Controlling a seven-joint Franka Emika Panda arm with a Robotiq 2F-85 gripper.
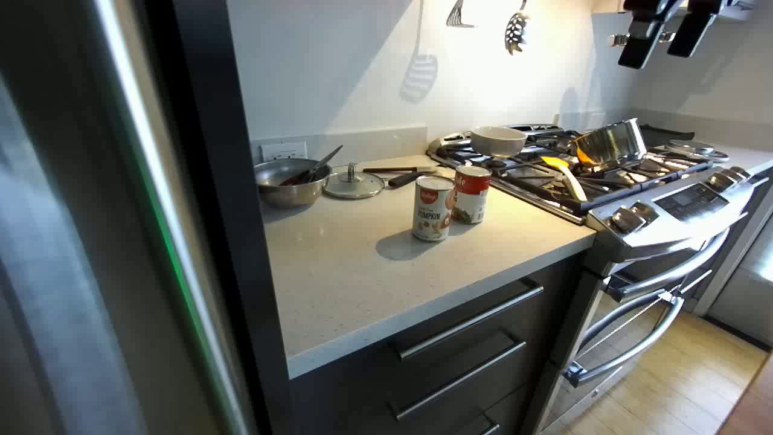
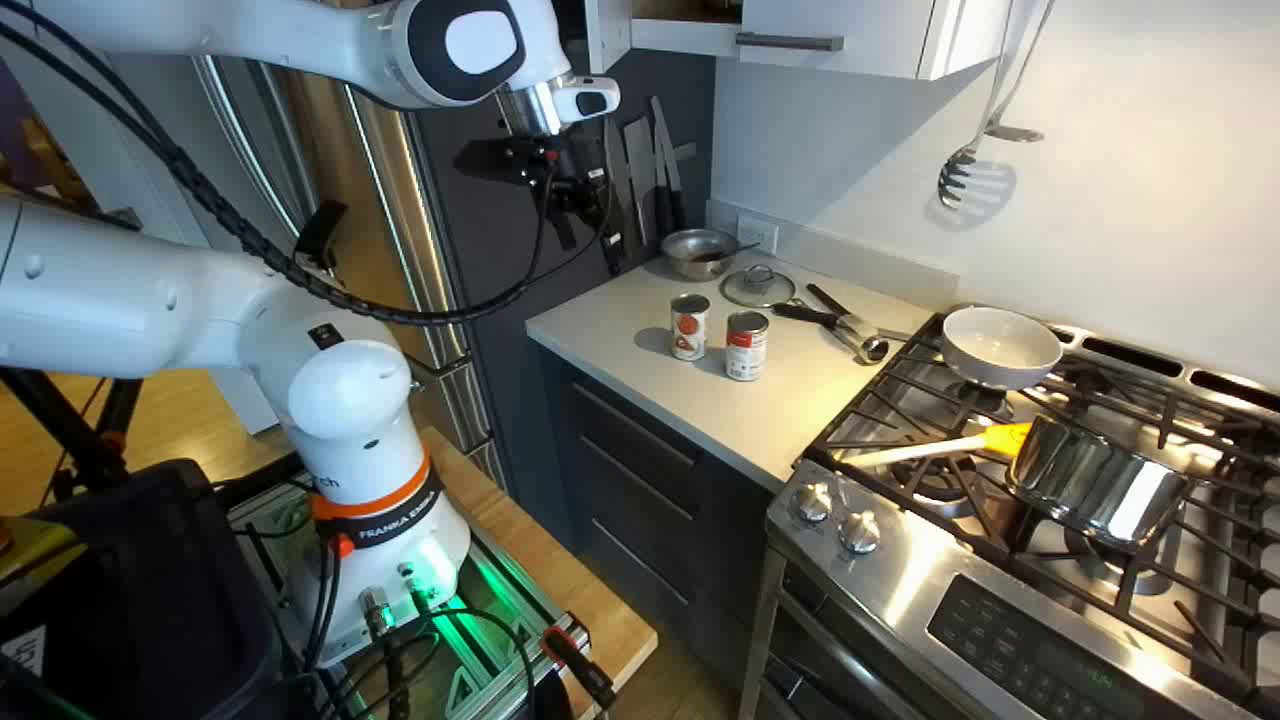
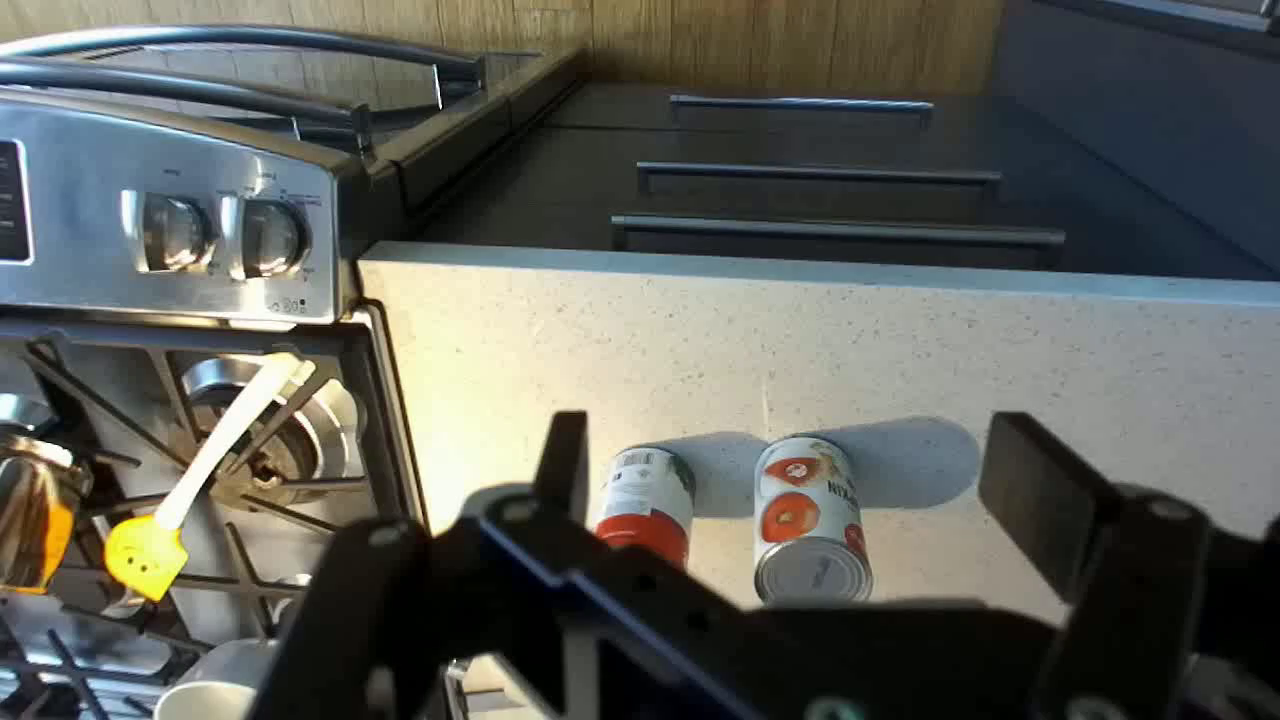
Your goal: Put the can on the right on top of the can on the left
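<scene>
A white pumpkin can (image 1: 431,211) stands upright on the counter (image 1: 338,284). It also shows in an exterior view (image 2: 688,328) and the wrist view (image 3: 805,500). A white can with a red top band (image 1: 473,196) stands close beside it, on its right in both exterior views (image 2: 747,348). In the wrist view the red-banded can (image 3: 645,500) is on the left, its top end hidden by the gripper. My gripper (image 3: 785,460) is open and empty. It hangs well above the counter in both exterior views (image 1: 664,45) (image 2: 590,245), apart from both cans.
A metal bowl (image 2: 690,265), a glass lid (image 2: 758,288) and utensils (image 2: 835,322) lie behind the cans. The stove (image 2: 900,590) adjoins the counter and holds a white bowl (image 2: 1000,365), a tilted pot (image 2: 1090,485) and a yellow spatula (image 3: 145,550). A cabinet (image 2: 830,20) hangs above.
</scene>
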